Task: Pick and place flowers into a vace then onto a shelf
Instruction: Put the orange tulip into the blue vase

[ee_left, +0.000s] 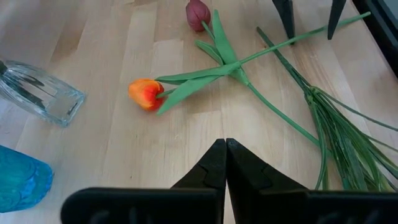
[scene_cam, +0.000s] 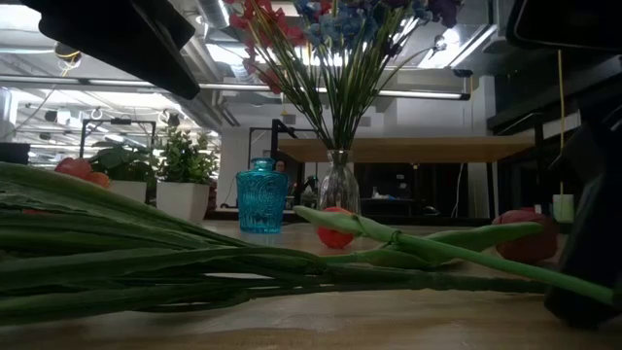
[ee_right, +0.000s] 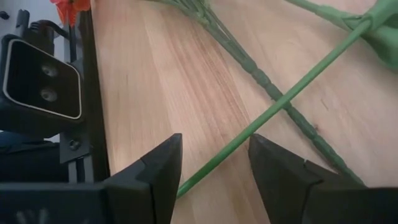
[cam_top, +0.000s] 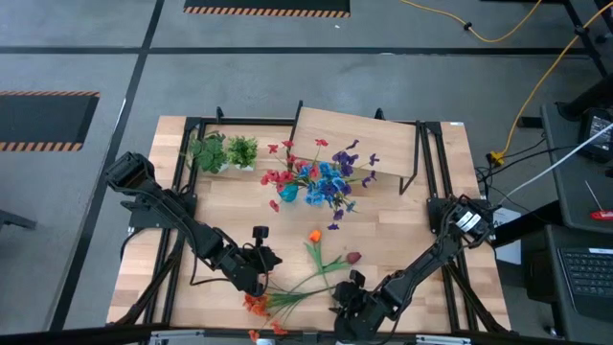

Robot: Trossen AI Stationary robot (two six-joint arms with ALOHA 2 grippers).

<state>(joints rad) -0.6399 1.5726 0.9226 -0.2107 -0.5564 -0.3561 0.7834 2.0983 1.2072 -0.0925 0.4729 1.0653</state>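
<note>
1. The left gripper sits in the lower centre-left of the high view, above the table. In its wrist view its fingers are pressed together and hold nothing.
2. The right gripper sits in the lower centre of the high view, near the front edge of the table. In its wrist view the jaws stand wide, with one green stem running between the fingers without being clamped.
3. A glass vase stands in the centre of the low view and holds red, blue and purple flowers. In the high view this bunch lies in the upper centre, just in front of the shelf.
4. A blue glass jar stands just left of the vase in the low view.
5. The shelf occupies the upper centre-right of the high view.
6. An orange tulip lies on the table in the lower centre of the high view, between the two grippers.
7. A dark red tulip lies just right of the orange tulip, near the right gripper.
8. A bundle of loose stems with orange blooms lies along the lower edge of the high view, near the left gripper.
9. Two leafy plants stand in the upper left part of the table.
</note>
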